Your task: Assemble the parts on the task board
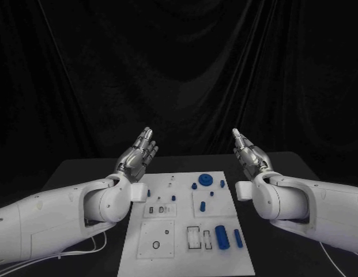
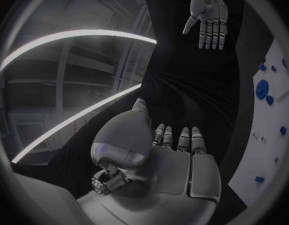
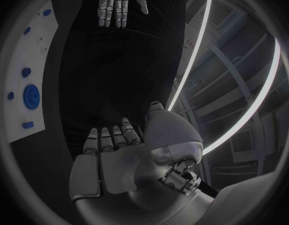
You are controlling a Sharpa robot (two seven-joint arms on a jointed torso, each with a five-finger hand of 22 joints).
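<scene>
Task board [image 1: 187, 231] lies between raised left hand [image 1: 139, 151] and right hand [image 1: 250, 153], both empty, fingers extended.

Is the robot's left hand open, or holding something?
Open: the left hand is raised beside the task board, fingers straight, holding nothing.

Both hands, the left hand [image 1: 139, 151] and the right hand [image 1: 250, 152], look like brushed silver metal. The task board [image 1: 172, 254] is smooth matt white plastic, its parts [image 1: 221, 236] glossy blue plastic. Dark matt cloth [image 1: 179, 69] hangs behind the matt black counter [image 1: 79, 170].

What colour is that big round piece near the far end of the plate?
Blue: the round part shows best in the head view.
</scene>
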